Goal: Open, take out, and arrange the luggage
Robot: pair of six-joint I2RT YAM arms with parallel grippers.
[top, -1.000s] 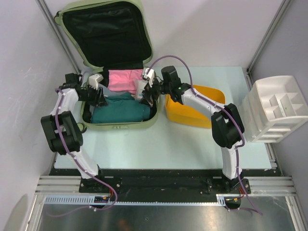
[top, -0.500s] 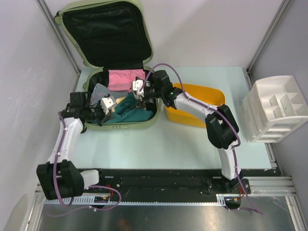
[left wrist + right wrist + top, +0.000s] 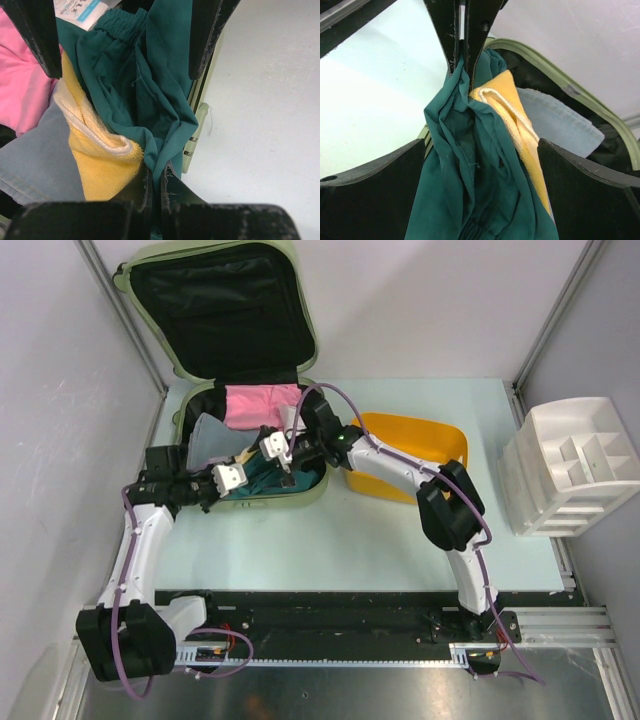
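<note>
Overhead view: the suitcase [image 3: 300, 498] sits at the far left of the worktop [image 3: 350, 540], open, with its black-lined lid standing up against the back wall. A yellow tub [image 3: 420, 440] is just beside it on the right, and a white organizer tray [image 3: 570, 465] is way off at the right edge. Both arms reach into the suitcase base, and from up there it's mostly a jumble of cloth.

The wrist cams fill in the rest. The left end effector [image 3: 155, 175] is pressed together, pinching a fold of a dark green garment [image 3: 145, 90] right by the suitcase's front rim. A yellow towel [image 3: 100, 160] is bunched up against that garment, with something pink [image 3: 20, 95] and a pale blue cloth [image 3: 35, 160] next to it.

The right wrist cam looks from the opposite side. The right end effector [image 3: 482, 170] is spread wide, one finger on each side of the green garment. I can't tell whether it's touching the cloth.
</note>
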